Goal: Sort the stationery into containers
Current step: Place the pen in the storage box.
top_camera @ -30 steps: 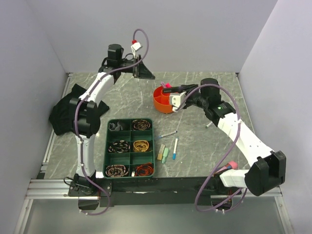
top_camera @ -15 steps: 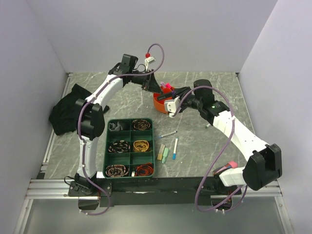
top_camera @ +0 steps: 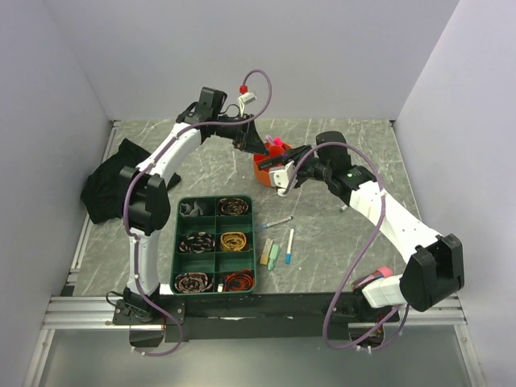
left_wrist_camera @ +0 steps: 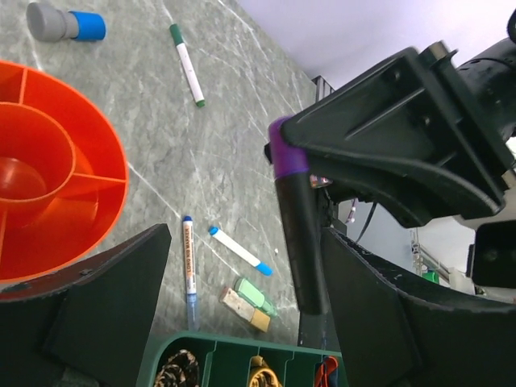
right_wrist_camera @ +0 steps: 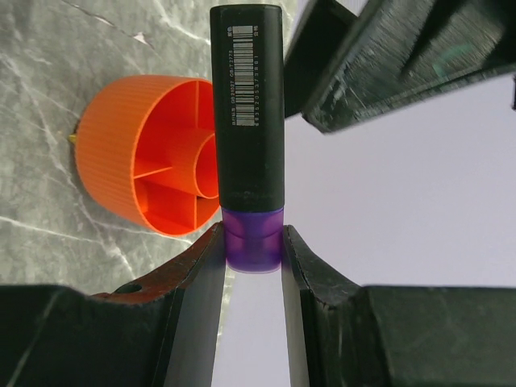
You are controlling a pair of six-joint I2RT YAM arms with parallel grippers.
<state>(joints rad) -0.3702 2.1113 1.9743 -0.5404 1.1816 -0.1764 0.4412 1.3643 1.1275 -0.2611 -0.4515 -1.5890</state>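
The orange pot stands at the table's back middle, with pink pieces sticking up from it. My right gripper is shut on a black marker with a purple cap, held above the pot. My left gripper is open just above the pot, and the marker stands between its fingers. On the table lie a blue pen, a white-blue pen, a green eraser and a beige eraser.
A green divided tray with hair ties sits front left. A black cloth lies at the left edge. A white pen lies under the right arm. A grey blue-capped piece and a green-white pen lie to the right of the pot.
My left arm swung right and down from the back wall to the pot. My right gripper shifted left with the marker, bringing it between the left fingers.
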